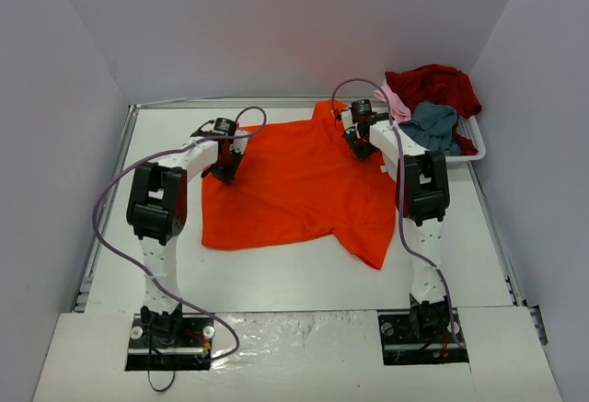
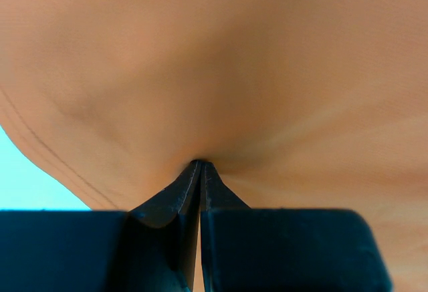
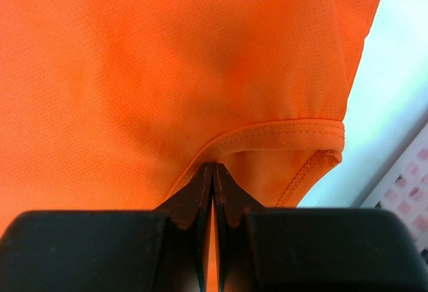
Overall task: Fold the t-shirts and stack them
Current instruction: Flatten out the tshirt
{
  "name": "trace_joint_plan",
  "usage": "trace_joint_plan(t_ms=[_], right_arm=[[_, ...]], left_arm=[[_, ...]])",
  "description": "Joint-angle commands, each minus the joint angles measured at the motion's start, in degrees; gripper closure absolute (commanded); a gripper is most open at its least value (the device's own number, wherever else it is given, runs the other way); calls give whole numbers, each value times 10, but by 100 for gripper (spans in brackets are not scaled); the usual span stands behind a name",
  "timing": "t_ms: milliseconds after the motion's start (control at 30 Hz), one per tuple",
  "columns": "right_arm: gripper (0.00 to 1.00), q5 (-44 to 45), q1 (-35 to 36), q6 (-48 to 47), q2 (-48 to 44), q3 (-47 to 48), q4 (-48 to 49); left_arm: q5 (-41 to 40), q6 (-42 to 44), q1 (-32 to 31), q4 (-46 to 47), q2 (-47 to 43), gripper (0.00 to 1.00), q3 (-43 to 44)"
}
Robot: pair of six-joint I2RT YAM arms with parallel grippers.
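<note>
Left wrist view: left hand (image 2: 200,166) has its jaws pressed together, tips pinching a pucker of the orange-red t-shirt (image 2: 254,71); cloth fills nearly the whole frame, a stitched edge runs down the lower left, and a pale patch shows past it. Right wrist: right hand (image 3: 213,168) likewise closed, black fingers (image 3: 190,202) meeting right at a double-stitched hem (image 3: 281,131), with a sliver of orange caught between them lower down; can't tell whether that hem is collar or sleeve. White slats of the basket (image 3: 408,178) show at the lower right edge. Top view: both hands are down on the far part of the shirt, left at its far-left edge, right at its far-right corner near the neckline. Shirt lies mostly spread flat on the white surface (image 1: 304,278) between the two arms, one sleeve sticking out toward the near right. Basket sits at the far-right corner just beyond the right hand, holding a heap: dark red shirt (image 1: 437,85) on top at the back, grey-blue shirt (image 1: 433,124) in front, pale pink shirt (image 1: 396,100) hanging over the left rim.
</note>
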Motion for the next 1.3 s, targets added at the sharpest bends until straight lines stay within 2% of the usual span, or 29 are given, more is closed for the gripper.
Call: trace_joint_plan(t_ms=[0, 633, 1000, 1167, 1267], right_arm=[[100, -25, -1, -6, 39, 19, -27], [100, -46, 8, -7, 98, 124, -40], [100, -47, 20, 6, 112, 153, -43], [100, -33, 19, 6, 91, 147, -42], [94, -37, 19, 2, 58, 139, -41]], left_arm=[[-58, 5, 13, -36, 29, 98, 33], [-56, 14, 22, -112, 167, 98, 283], [-106, 28, 32, -120, 190, 98, 342], [-101, 22, 43, -157, 220, 98, 418], [-100, 22, 44, -142, 204, 98, 414]])
